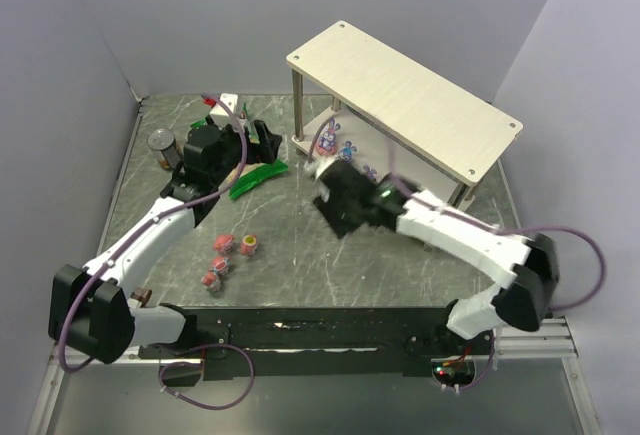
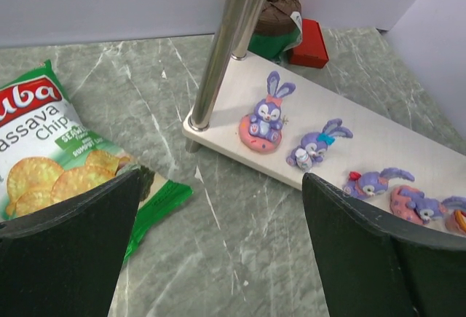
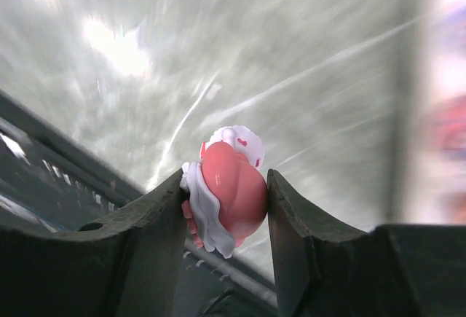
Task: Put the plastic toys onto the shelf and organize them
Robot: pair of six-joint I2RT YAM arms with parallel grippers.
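My right gripper [image 3: 227,208] is shut on a pink-red rounded toy with white trim [image 3: 231,189]. In the top view it [image 1: 328,177] is held above the table just in front of the shelf [image 1: 400,95]. My left gripper [image 2: 218,251] is open and empty, high over the table by the shelf's left front post [image 2: 226,47]. Several purple bunny toys [image 2: 263,116] stand and lie in a row on the lower board [image 2: 342,113]. Several pink-red toys [image 1: 223,244] sit on the table near the left arm. The right wrist view is blurred.
A green chip bag [image 2: 58,164] lies under my left finger. A dark can [image 1: 160,145] stands at the far left. A red block [image 2: 307,44] and a brown-topped object [image 2: 277,11] sit behind the shelf post.
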